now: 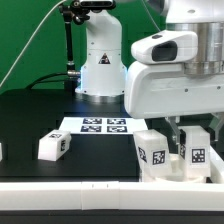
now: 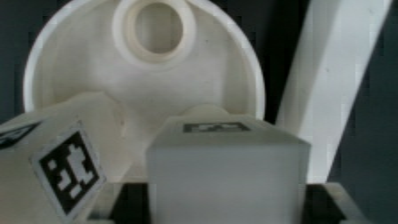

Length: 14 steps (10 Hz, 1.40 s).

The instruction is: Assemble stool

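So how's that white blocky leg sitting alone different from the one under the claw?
The lone white blocky leg sits in the open, nothing above it; the claw's leg is beneath the gripper. The lone leg has no neighbour; the claw's leg has another leg beside it. Both are white, tagged blocks.

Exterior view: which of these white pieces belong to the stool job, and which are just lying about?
Job: leg at the exterior view's left; middle leg; held leg, in the gripper; round seat, clear only in the wrist view.
Lying about: marker board; long white border rail.
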### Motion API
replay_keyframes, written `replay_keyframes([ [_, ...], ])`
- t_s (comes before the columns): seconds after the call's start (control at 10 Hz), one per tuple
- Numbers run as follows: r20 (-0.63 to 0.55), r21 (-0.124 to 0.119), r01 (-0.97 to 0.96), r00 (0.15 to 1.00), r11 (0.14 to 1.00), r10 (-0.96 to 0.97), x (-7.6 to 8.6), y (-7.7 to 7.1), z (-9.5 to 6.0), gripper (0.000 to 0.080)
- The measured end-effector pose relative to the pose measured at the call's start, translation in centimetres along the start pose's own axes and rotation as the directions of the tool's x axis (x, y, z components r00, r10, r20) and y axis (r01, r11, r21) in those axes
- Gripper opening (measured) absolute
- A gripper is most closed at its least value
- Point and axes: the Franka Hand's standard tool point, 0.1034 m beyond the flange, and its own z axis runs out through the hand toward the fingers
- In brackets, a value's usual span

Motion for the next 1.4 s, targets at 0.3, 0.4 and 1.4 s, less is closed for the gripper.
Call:
replay_keyframes([
  [0.3,-0.011,-0.002,-0.165,0.986,0.986,0.165,0.11,-0.29,-0.01,0.0337],
  [0.4,-0.011,-0.001,-0.248,0.969,0.969,0.248,0.12,-0.34,-0.02,0.0337],
  [1.4,0.091,0.092,-0.984,0.158,0.149,0.983,0.56,-1.21,-0.02,0.0338],
])
